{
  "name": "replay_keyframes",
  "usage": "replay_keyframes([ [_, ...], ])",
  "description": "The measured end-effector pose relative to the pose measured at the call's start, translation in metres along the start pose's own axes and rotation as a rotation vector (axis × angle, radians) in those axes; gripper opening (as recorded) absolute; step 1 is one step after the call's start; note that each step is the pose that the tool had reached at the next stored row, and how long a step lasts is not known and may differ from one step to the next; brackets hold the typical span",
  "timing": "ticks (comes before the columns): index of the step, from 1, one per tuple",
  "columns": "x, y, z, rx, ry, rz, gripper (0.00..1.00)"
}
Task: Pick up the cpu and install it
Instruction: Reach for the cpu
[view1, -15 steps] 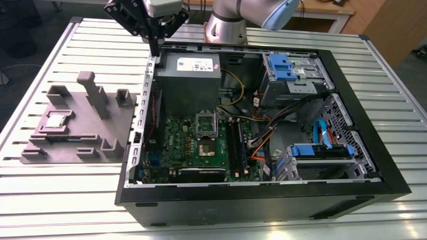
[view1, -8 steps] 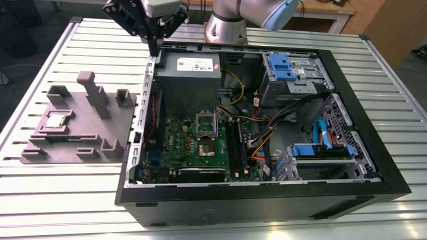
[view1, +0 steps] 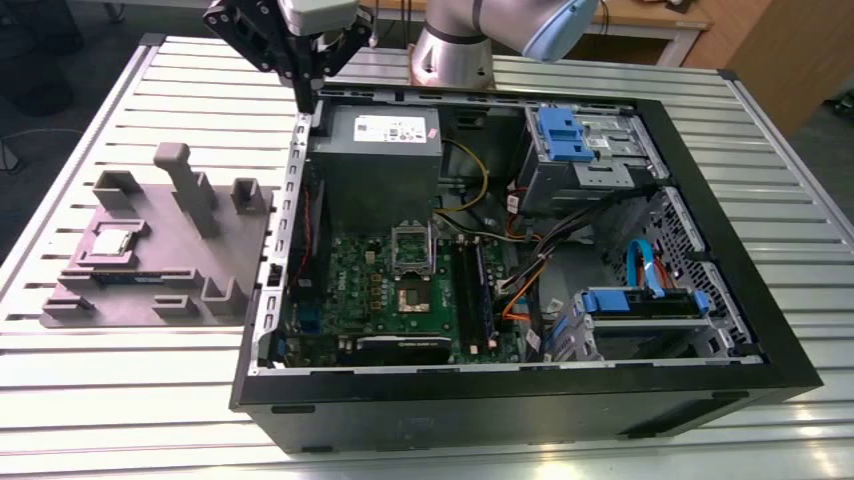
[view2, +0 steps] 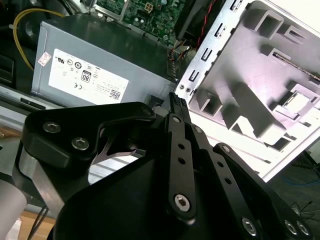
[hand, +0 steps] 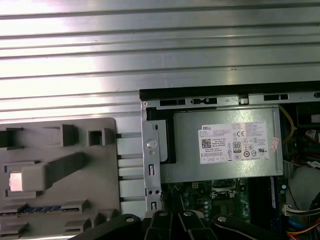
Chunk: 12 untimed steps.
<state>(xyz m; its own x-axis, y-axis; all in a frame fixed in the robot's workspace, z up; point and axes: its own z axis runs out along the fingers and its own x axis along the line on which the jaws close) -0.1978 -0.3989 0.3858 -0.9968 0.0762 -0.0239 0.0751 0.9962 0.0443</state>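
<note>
Gripper (view1: 308, 100) empty, cpu (view1: 114, 240) not yet picked.

The gripper is seen hanging over the case (view1: 534, 400) rim beside the power supply (view1: 380, 165), fingers closed together with nothing between them. The cpu lies flat in its recess on the tray (view1: 247, 245), outside the case on the exterior view's left, well apart from the gripper; the socket (view1: 411, 290) is seen open and bare. Judged: the pick is best made with the fingers opened before any descent, centred squarely over the chip and closed on its opposite edges, the chip kept level. The tall post (view1: 187, 185) stands near the cpu, so a straight-down approach is thought safer than a slanted one.
</note>
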Motion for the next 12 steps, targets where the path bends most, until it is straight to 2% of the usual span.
replay_keyframes([
  [12,0.0033,-0.0003,0.0003,0.0,0.0,0.0,0.1],
])
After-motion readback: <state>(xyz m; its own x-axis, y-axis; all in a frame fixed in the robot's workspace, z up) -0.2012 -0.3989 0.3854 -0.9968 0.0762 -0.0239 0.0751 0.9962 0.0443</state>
